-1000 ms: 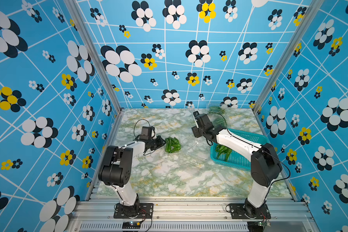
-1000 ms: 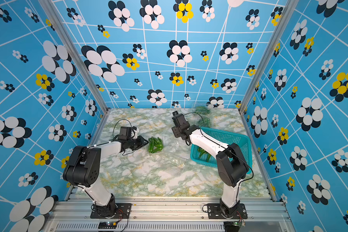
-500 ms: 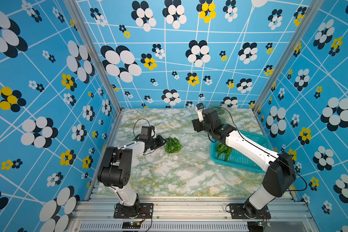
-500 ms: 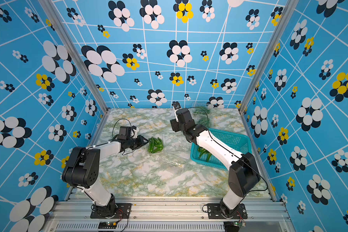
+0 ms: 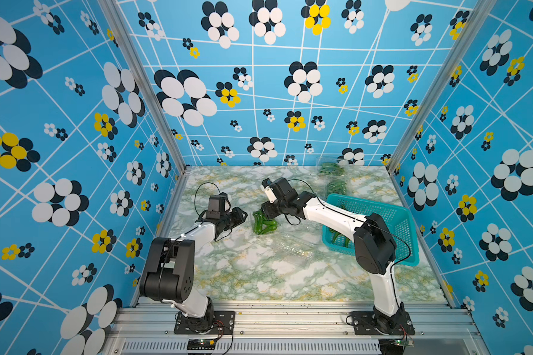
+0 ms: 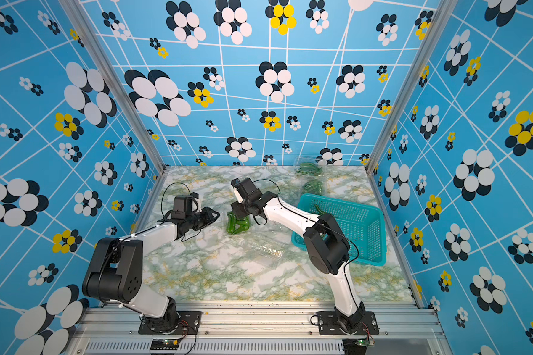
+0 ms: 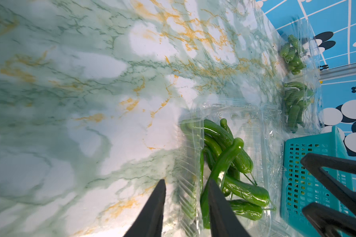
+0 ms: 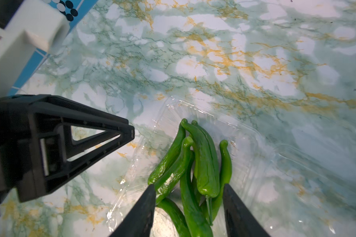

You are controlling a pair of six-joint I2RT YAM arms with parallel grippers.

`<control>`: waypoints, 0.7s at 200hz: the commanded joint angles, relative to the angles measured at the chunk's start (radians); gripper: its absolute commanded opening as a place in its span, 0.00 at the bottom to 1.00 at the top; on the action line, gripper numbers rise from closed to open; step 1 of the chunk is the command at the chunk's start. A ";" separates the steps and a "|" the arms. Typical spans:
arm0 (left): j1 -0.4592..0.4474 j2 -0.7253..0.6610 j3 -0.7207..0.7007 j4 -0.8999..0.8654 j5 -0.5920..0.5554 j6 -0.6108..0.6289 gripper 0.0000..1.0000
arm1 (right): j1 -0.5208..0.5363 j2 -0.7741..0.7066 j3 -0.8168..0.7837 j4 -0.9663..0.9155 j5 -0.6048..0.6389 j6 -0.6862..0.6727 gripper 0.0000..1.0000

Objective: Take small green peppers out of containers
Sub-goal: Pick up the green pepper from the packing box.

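Small green peppers (image 8: pixel 193 174) lay in a loose bunch in an open clear clamshell container (image 8: pixel 144 147) at the middle of the tabletop (image 5: pixel 259 276), left of the teal basket (image 5: pixel 394 221). The right arm's fingers (image 8: pixel 144 209) stood apart, one on each side of the bunch and still above the peppers. Nothing was lifted, and I saw no firm clamp. The left arm's fingers (image 7: pixel 152 205) were also apart, lined up with the container's left rim and holding nothing. Whether they touched the plastic I couldn't tell.

To my eye the step was a grab of the bunch, and doing it well would mean closing across the thick middles of the peppers rather than the thin stems. The fingers should stay clear of the flimsy floor so the box isn't pinched along with them. The skins looked glossy and curved, so I'd expect one or two to slip, and a slow, straight lift would help. The light container seemed likely to ride up, so a left-side pinch on the rim would steady it. The basket, already holding a few peppers, looked like the place to carry them.
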 commanded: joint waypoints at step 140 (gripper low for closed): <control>0.013 -0.074 -0.050 0.050 -0.051 0.003 0.39 | 0.040 0.138 0.087 -0.080 -0.011 0.118 0.50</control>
